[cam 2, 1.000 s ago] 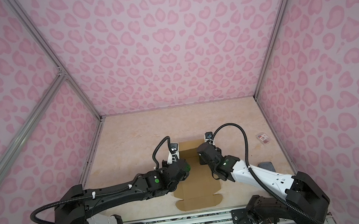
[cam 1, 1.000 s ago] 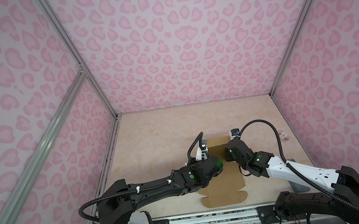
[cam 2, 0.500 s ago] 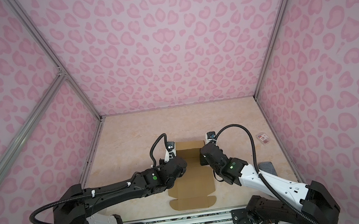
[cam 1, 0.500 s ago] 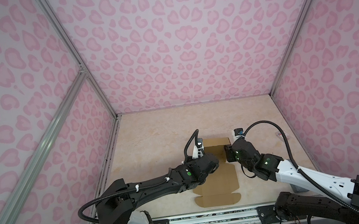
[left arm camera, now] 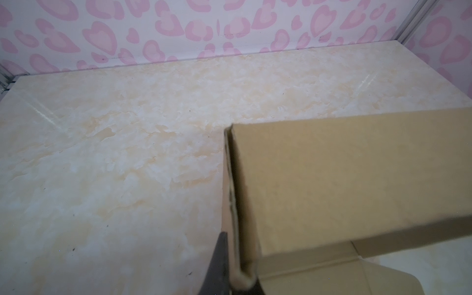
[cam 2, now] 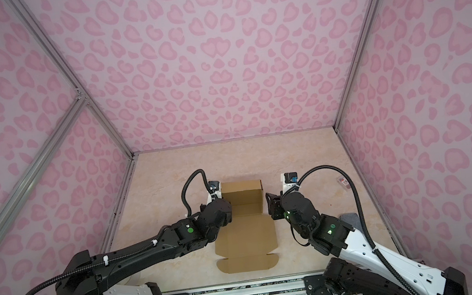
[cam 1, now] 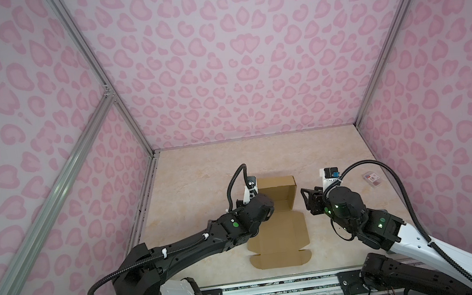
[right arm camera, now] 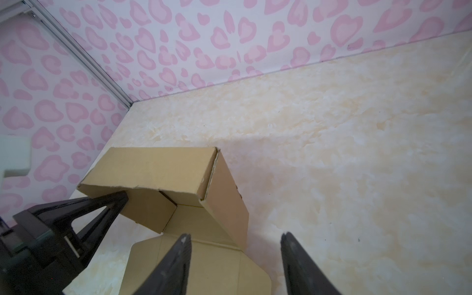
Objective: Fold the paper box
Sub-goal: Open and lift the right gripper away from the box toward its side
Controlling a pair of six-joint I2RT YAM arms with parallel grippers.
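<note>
The paper box (cam 1: 282,234) is brown cardboard. Its far half stands up as a shallow tray (cam 2: 243,194), and its near half lies flat on the table with a rounded flap at the front. My left gripper (right arm camera: 122,200) is shut on the tray's left wall; in the left wrist view that wall (left arm camera: 236,204) runs down between the dark fingers (left arm camera: 221,252). My right gripper (right arm camera: 235,238) is open with nothing between its fingers. It hangs just off the tray's right wall (right arm camera: 227,194), apart from it, and both top views show the right gripper (cam 1: 307,199) there.
A small clear packet with a red-white label (cam 1: 372,180) lies at the right near the pink wall. A grey pad (cam 2: 348,217) shows behind my right arm. Pink walls enclose the marbled table (cam 1: 203,189), and a metal rail (cam 1: 276,287) runs along the front.
My right gripper has opened, let go of the box's right wall and moved up. The left gripper stays shut on the left wall, and the box has slid slightly left.
</note>
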